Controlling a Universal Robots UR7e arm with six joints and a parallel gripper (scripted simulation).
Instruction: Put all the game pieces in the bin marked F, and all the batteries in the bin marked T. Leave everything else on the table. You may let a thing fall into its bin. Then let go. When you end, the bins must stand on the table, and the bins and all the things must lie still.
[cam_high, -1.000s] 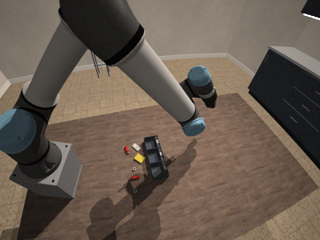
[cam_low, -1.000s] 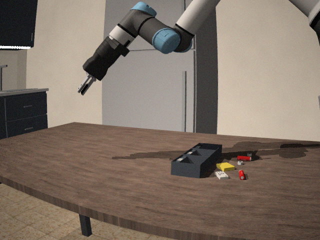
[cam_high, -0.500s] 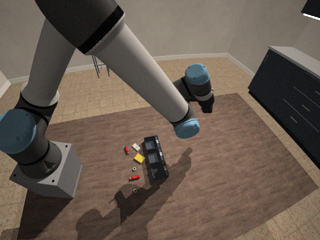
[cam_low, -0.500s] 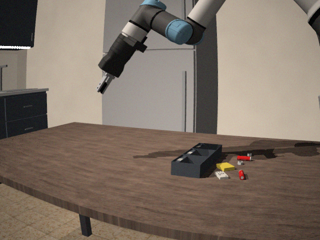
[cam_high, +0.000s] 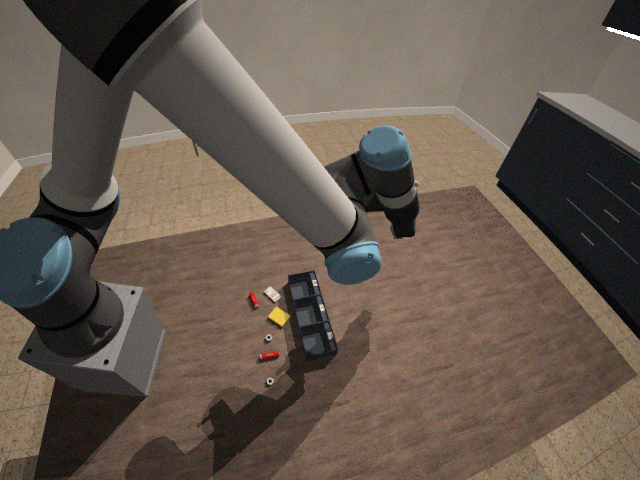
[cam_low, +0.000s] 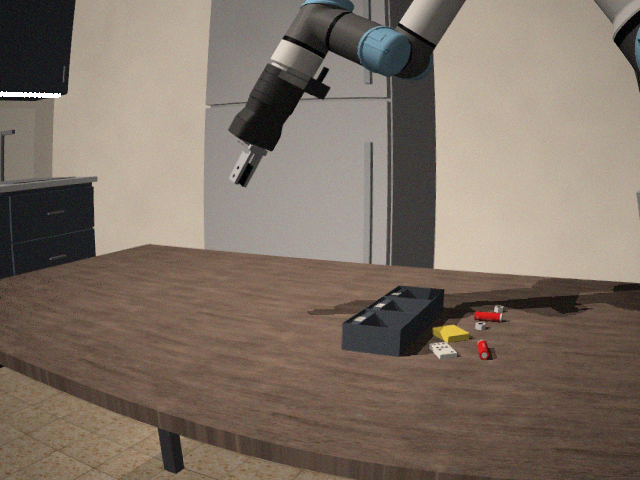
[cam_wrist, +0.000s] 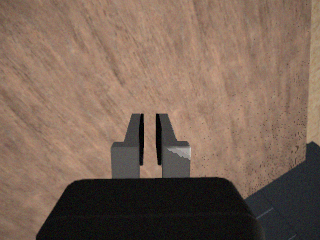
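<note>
A dark tray of three bins stands on the wooden table; it also shows in the exterior view. Its letter labels are too small to read. Left of it lie a white domino, two red batteries and a yellow block. My gripper hangs high above the table, well away from the bins and the pieces. In the wrist view the fingers stand close together with a thin gap and nothing between them, over bare table.
Two small grey nuts lie among the pieces. The arm's base stands at the table's left. A dark cabinet stands beyond the table's right edge.
</note>
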